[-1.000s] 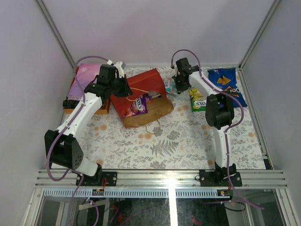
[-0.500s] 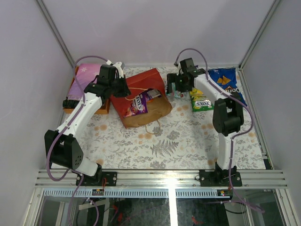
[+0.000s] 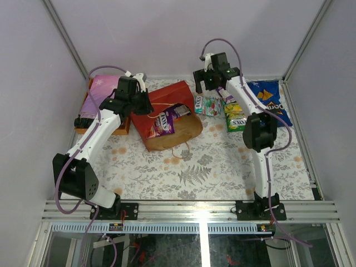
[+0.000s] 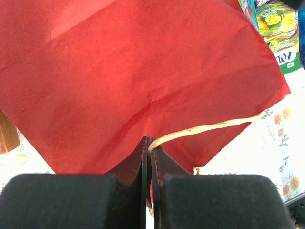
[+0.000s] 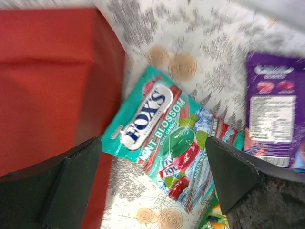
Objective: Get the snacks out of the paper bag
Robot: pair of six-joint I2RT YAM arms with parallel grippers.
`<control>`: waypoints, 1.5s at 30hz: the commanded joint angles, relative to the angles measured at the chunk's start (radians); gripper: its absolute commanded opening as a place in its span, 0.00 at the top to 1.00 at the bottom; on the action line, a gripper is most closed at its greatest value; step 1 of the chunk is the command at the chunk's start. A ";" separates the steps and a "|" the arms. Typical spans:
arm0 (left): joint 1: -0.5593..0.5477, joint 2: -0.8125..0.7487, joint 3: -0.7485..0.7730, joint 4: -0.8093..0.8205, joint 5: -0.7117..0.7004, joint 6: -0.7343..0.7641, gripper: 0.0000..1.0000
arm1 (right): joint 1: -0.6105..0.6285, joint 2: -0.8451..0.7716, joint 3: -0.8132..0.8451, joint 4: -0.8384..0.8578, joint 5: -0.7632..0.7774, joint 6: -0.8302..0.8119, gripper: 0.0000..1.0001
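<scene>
The red paper bag (image 3: 166,99) lies on its side, its brown mouth facing front right. Purple snack packets (image 3: 164,123) show inside the mouth. My left gripper (image 3: 146,105) is shut on the bag's string handle (image 4: 205,128). My right gripper (image 3: 204,84) hangs open above a teal mint packet (image 3: 210,105) that lies flat on the table just right of the bag. In the right wrist view the teal packet (image 5: 162,125) lies below the spread fingers (image 5: 71,183), apart from them.
A green-yellow packet (image 3: 236,119), a purple packet (image 5: 274,119) and a blue chip bag (image 3: 267,100) lie at the back right. An orange box with a purple flowered cloth (image 3: 100,94) stands at the back left. Walls close in the back and sides.
My right gripper carried the teal packet out to the table beside the bag, opened, let it go and drew up and back. The left gripper has kept its hold on the bag.
</scene>
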 commanded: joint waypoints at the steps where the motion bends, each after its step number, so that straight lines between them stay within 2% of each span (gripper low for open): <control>1: 0.017 -0.016 0.029 -0.007 -0.046 0.022 1.00 | -0.012 0.094 0.056 -0.125 0.018 -0.038 0.03; 5: 0.027 -0.009 0.030 -0.007 -0.043 0.019 1.00 | -0.012 0.090 -0.040 -0.044 0.008 -0.020 0.03; 11: 0.027 -0.010 0.023 -0.007 -0.079 0.012 1.00 | -0.012 0.184 0.010 -0.068 0.009 -0.007 0.04; 15: 0.029 0.001 0.030 -0.009 -0.113 0.022 1.00 | -0.017 0.273 0.081 -0.073 0.002 -0.025 0.03; 22: 0.029 -0.003 0.060 -0.053 -0.213 0.013 1.00 | -0.036 0.425 0.304 -0.073 -0.096 -0.076 0.00; 29: 0.029 -0.006 0.084 -0.078 -0.196 -0.020 1.00 | -0.051 0.431 0.357 0.072 -0.215 -0.166 0.00; 33: 0.029 0.012 0.117 -0.079 -0.187 -0.013 1.00 | -0.067 0.339 0.371 0.111 -0.264 -0.116 0.00; 38: 0.028 0.005 0.184 -0.072 -0.208 0.003 1.00 | -0.068 0.024 0.095 0.267 -0.278 0.030 0.01; 41: 0.037 0.014 0.247 -0.081 -0.266 0.005 1.00 | -0.066 -0.208 -0.218 0.419 -0.244 0.158 0.01; 45: 0.071 0.035 0.378 -0.097 -0.285 -0.046 1.00 | -0.066 -0.501 -0.712 0.679 -0.073 0.341 0.01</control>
